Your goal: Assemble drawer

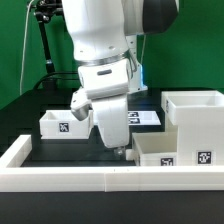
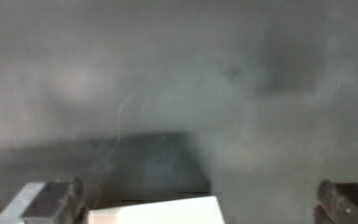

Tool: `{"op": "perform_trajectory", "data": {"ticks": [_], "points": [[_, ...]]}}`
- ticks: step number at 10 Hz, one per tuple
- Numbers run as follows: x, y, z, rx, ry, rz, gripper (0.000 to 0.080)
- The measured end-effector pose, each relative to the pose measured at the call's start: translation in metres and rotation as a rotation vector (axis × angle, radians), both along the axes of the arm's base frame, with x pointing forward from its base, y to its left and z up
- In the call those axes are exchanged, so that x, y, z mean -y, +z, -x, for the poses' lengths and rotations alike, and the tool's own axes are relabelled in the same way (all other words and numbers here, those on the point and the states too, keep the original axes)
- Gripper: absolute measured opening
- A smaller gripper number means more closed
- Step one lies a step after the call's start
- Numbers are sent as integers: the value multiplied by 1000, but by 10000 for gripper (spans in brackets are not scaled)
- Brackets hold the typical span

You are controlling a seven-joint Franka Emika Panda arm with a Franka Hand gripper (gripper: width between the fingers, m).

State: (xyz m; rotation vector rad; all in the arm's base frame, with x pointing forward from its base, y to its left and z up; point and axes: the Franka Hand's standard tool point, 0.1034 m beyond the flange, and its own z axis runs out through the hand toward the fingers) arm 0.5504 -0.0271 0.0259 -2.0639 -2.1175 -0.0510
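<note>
My end effector (image 1: 121, 150) hangs with jaws spread, empty, over the counter (image 1: 55, 148), just beside a white drawer tray (image 1: 152, 152). I judge the drawer tray light, stiff, slick plastic; I'd pinch one thin wall.

a small white plastic tray (image 1: 55, 124) is set on the black table (image 1: 58, 150) at the exterior view's left. a tall hollow white plastic box (image 1: 196, 112) is placed at the right, a second such tray (image 1: 160, 150) sticking out of its left side.
</note>
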Motion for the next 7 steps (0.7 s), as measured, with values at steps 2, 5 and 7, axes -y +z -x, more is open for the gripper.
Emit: {"op": "perform_trajectory", "data": {"ticks": [2,5,7], "points": [[-8,1,-1,-5,6,4,649],[-26,2,-1,-14,0,0,649],[-40,2,-1,-18,-11,-3,649]]}}
